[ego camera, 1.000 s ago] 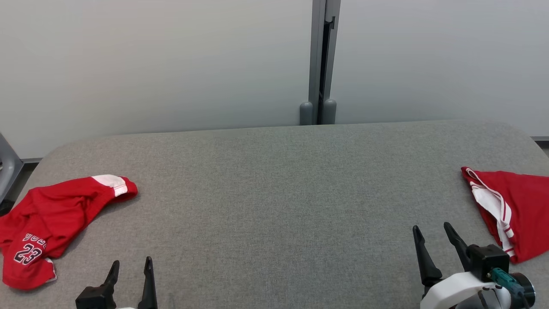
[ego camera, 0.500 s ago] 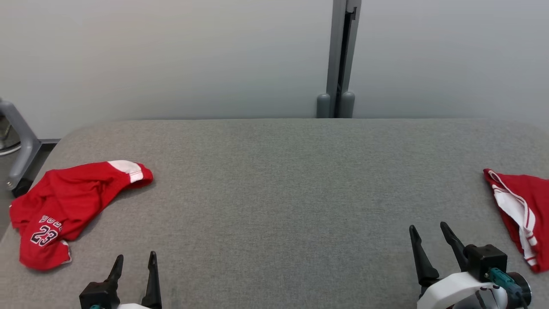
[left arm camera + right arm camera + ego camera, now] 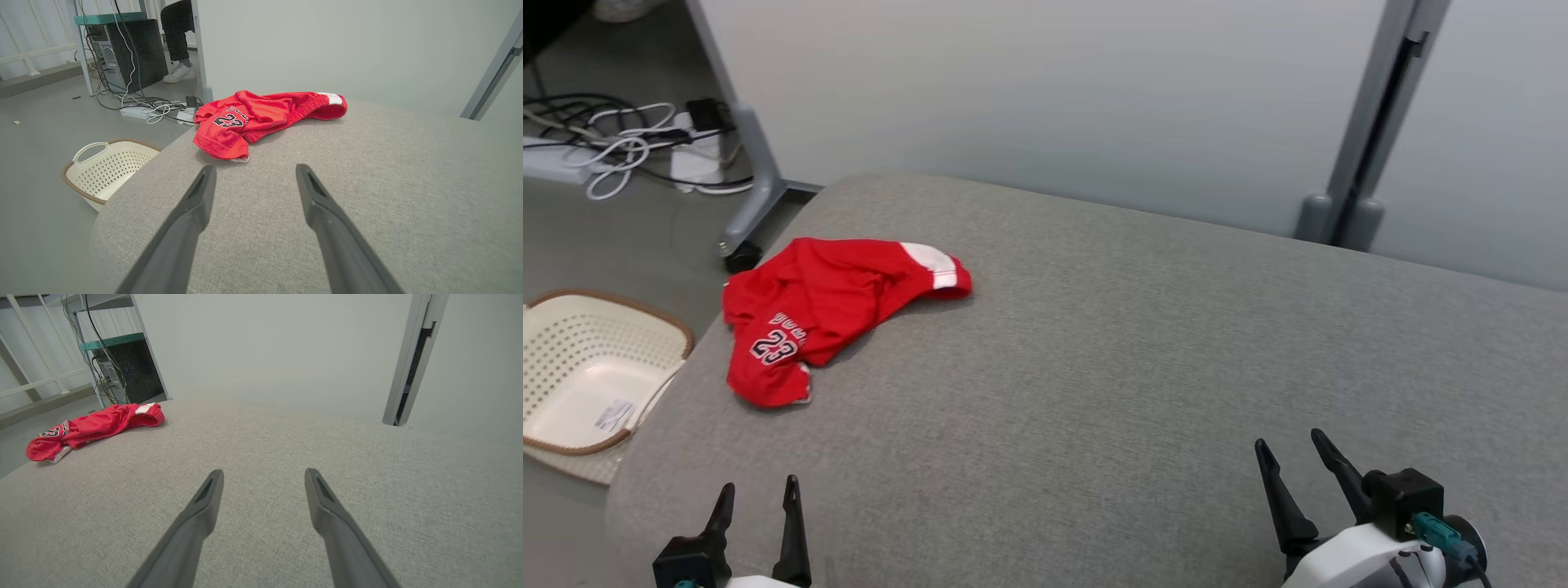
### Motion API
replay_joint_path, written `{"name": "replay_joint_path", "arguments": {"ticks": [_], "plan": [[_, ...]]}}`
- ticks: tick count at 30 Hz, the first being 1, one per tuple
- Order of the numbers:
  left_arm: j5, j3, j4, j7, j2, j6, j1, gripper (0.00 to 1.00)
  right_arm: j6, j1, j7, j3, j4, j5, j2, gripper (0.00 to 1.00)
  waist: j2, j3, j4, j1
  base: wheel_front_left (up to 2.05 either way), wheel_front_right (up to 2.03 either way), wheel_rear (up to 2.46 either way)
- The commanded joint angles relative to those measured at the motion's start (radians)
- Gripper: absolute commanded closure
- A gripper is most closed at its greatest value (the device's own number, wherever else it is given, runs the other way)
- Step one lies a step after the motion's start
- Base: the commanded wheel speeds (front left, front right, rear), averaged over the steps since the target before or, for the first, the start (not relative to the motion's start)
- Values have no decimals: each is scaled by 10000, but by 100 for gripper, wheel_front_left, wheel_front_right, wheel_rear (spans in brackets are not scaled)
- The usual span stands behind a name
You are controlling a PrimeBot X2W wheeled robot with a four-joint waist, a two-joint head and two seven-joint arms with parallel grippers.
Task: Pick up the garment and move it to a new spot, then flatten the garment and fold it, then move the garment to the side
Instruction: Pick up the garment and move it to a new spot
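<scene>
Lying crumpled far left on table (image 3: 1094,343): red garment (image 3: 825,310). Left of table: basket (image 3: 556,343). Spread, empty: left gripper (image 3: 758,483), right gripper (image 3: 1289,438).

Head view: high, tilted down over the counter (image 3: 1094,343), aimed at its far left corner. Left wrist view: low, near the left front edge, facing the red garment (image 3: 261,116). Right wrist view: low, further right, facing the wall (image 3: 265,347). All share the garment.
</scene>
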Motion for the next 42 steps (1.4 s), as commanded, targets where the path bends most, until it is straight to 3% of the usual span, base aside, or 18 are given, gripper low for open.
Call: {"name": "replay_joint_path", "arguments": {"ticks": [1,7,21,30,35,42], "plan": [[47,73,-17,-1,34,-21,-2,0,-1,-85,2,22,-35,77,-64,0,0,34,758,0,0,0,0],[67,253,21,-1,34,-74,88,0,-1,-96,2,217,-60,225,-59,0,0,35,1722,0,0,0,0],[-321,341,134,-1,34,-72,-18,0,-1,-456,2,414,5,109,-70,0,0,433,1838,0,0,0,0],[-1216,418,1263,1,28,-658,-1877,0,1,-880,2,46,-160,-811,-67,0,0,1739,1007,0,0,0,0],[-1020,546,2025,-2,123,-834,-3188,0,-1,-1204,2,-9,-343,-1184,-207,0,0,2430,589,0,0,0,0],[-886,461,3851,-2,877,-1264,-5543,0,-1,-1823,3,126,-713,-1255,-570,0,0,3418,-173,0,0,0,0]]}}
